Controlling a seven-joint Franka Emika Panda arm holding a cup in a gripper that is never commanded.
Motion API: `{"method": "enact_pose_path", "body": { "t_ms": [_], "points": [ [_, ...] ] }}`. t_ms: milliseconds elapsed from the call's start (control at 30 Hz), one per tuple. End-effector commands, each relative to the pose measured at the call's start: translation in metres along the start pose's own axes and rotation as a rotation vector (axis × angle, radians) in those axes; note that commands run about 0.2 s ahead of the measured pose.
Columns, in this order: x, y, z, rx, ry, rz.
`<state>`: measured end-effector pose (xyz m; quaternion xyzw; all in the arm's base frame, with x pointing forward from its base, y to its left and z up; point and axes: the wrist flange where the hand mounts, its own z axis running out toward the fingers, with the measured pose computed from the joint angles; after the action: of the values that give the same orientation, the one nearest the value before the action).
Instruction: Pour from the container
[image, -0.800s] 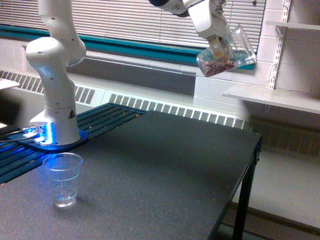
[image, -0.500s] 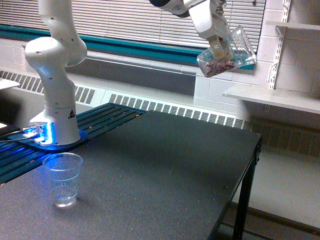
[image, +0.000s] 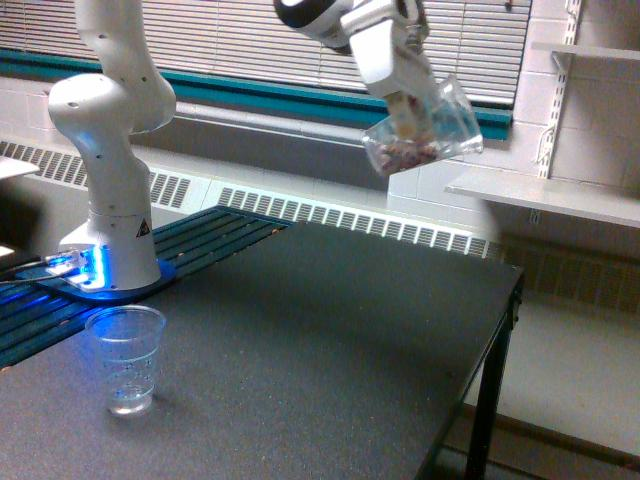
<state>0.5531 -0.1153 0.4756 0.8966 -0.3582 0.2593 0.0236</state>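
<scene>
High above the table's far side, my gripper (image: 408, 100) is shut on the container (image: 425, 130), a wide clear plastic vessel. It hangs tilted, its rim pointing up toward the exterior view's right, with small reddish-brown pieces lying in its lower end. A slimmer clear cup (image: 125, 358) with a blue glow stands upright on the dark table (image: 330, 350) near the front left, far below and to the left of the container.
The arm's white base (image: 112, 190) stands on a lit blue plate at the left. Behind the table run a radiator grille and window blinds. White shelves (image: 545, 195) hang on the wall at the right. The table's right edge drops to the floor.
The gripper and the container have shifted toward the exterior view's left and a little lower. The tilt is about the same. The cup on the table has not moved.
</scene>
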Motion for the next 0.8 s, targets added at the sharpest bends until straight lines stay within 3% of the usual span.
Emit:
{"method": "enact_pose_path", "body": {
  "t_ms": [33,133,800],
  "points": [
    [0.003,0.035,-0.001,-0.045,0.025,0.042],
    [-0.003,0.049,0.001,-0.081,0.034,0.057],
    [-0.060,0.161,0.021,-0.217,-0.004,0.122]
  ]
}}
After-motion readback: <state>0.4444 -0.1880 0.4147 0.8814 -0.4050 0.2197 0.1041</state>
